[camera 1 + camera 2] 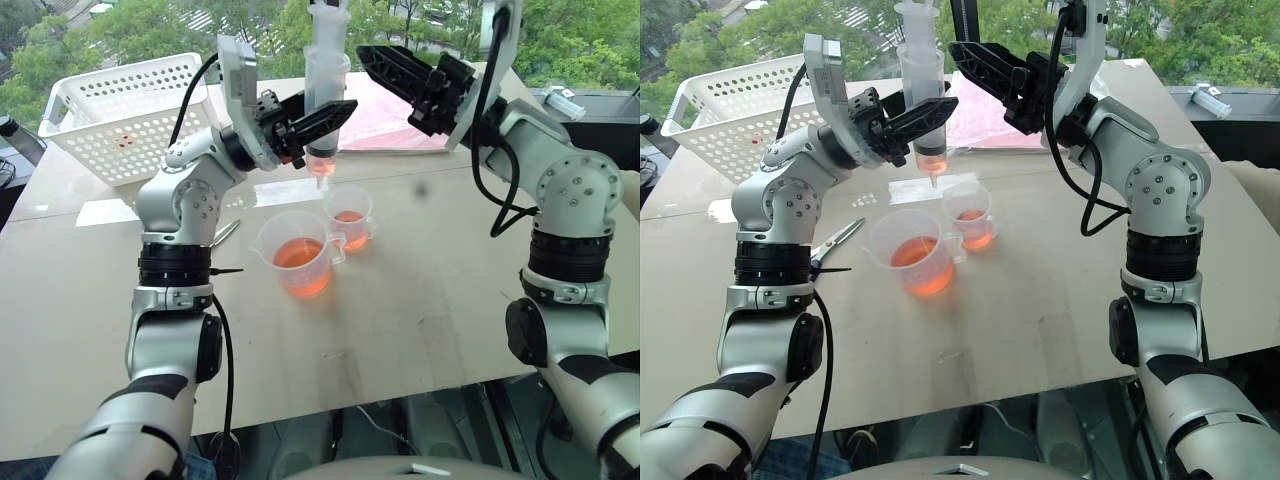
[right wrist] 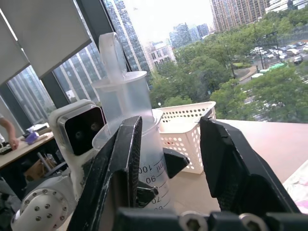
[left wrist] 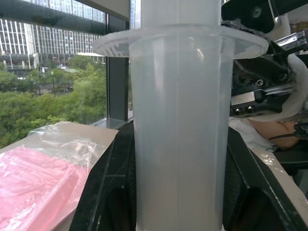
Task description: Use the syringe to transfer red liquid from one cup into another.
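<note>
Two clear cups stand side by side near the middle of the table [image 1: 420, 300], both holding red liquid [image 1: 298, 255]: the larger measuring cup [image 1: 296, 252] sits at about 7 o'clock from the smaller cup [image 1: 350, 217], their sides almost touching. Above them the left gripper [image 1: 322, 119] is clamped tight on the barrel of the syringe [image 1: 326, 85], which stands upright with its narrow tip pointing down, poised just above and slightly toward 10 o'clock of the smaller cup's rim, not touching it. A little orange-red liquid shows in the bottom of the barrel near the tip. In the left wrist view the frosted barrel sits squeezed between the two black fingers [image 3: 108, 183], its flange above them. The right gripper [image 1: 375, 62] hangs at 3 o'clock of the syringe's upper part, its fingers parted to a middling gap and gripping nothing; in the right wrist view the plunger top and barrel stand just beyond that gap. A white basket [image 1: 120, 110] rests toward 10 o'clock of the cups, a pink bag [image 1: 395, 125] toward 1 o'clock, and scissors [image 1: 835, 243] lie at 9 o'clock of the larger cup.
</note>
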Tool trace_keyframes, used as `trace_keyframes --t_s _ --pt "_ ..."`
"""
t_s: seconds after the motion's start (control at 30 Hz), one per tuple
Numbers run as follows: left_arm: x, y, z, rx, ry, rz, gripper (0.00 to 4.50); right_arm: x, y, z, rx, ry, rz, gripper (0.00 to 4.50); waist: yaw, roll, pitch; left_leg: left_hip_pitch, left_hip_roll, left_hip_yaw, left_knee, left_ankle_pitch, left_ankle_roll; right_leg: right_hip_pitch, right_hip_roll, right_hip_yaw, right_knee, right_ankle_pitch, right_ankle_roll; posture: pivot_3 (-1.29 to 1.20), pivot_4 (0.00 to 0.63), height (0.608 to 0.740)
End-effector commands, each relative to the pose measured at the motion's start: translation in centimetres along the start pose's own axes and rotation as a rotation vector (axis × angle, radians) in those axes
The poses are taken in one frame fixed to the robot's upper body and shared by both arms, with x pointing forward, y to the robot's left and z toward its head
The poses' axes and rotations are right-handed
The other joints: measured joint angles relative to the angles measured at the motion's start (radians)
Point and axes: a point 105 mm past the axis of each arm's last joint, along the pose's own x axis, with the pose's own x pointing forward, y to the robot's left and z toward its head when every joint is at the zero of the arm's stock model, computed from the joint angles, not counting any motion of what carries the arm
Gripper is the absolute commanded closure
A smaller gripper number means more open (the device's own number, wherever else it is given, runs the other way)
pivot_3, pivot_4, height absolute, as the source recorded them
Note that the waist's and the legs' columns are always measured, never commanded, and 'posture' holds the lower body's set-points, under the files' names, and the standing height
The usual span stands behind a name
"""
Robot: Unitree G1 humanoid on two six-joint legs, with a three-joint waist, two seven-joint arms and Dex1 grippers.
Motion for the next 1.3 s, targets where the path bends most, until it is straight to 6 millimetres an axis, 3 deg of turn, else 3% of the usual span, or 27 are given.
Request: trace_keyframes --t_s 0.03,0.13,0.37,1.0,1.1,1.17,1.3 --pt "0.6 0.0 1.1 0.048 -0.024 -0.021 3.09 0.6 2.1 1.5 -0.062 -0.034 0.102 2.49 0.001 0.000 0.000 0.000 0.000 0.000 0.000 0.000 0.000 0.000 0.000 0.000 0.000 0.000 0.000 0.00 0.150 0.740" --pt "0.8 0.2 1.2 0.048 -0.030 -0.020 3.09 0.4 2.8 1.4 -0.066 -0.026 0.149 2.49 0.002 0.000 0.000 0.000 0.000 0.000 0.000 0.000 0.000 0.000 0.000 0.000 0.000 0.000 0.000 0.00 0.150 0.740" --pt "1.4 0.3 1.2 0.054 -0.029 -0.044 3.09 0.4 1.9 0.9 -0.130 0.022 0.117 2.49 0.001 0.000 0.000 -0.001 0.000 0.000 0.001 0.000 0.000 0.000 0.000 0.000 0.000 0.000 0.000 0.00 0.150 0.740" --pt "3.3 0.8 -0.1 0.082 0.010 -0.114 3.09 1.3 1.5 2.3 -0.171 0.025 0.096 2.49 0.001 0.000 0.000 -0.001 -0.001 0.000 0.001 0.000 0.000 -0.001 -0.001 -0.001 0.001 0.000 0.000 0.00 0.150 0.740" --pt "3.6 0.9 -0.2 0.074 0.001 -0.115 3.09 1.2 1.3 2.3 -0.176 0.029 0.089 3.28 0.001 0.000 0.000 -0.002 -0.001 0.000 0.001 0.000 0.000 -0.002 -0.001 -0.001 0.001 0.000 0.000 0.00 0.150 0.740" --pt "3.6 1.0 -0.1 0.080 -0.001 -0.115 3.09 1.2 1.2 2.3 -0.175 0.031 0.089 4.20 0.002 0.000 0.000 -0.002 -0.001 0.000 0.001 0.000 0.000 -0.003 -0.001 -0.001 0.002 0.000 0.000 0.00 0.150 0.740" --pt "3.6 1.0 -0.1 0.078 -0.001 -0.117 3.09 1.1 1.2 2.3 -0.171 0.034 0.093 4.20 0.000 0.000 0.000 -0.003 -0.001 0.000 0.001 0.000 0.000 -0.003 -0.001 0.000 0.002 0.000 0.000 0.00 0.150 0.740"
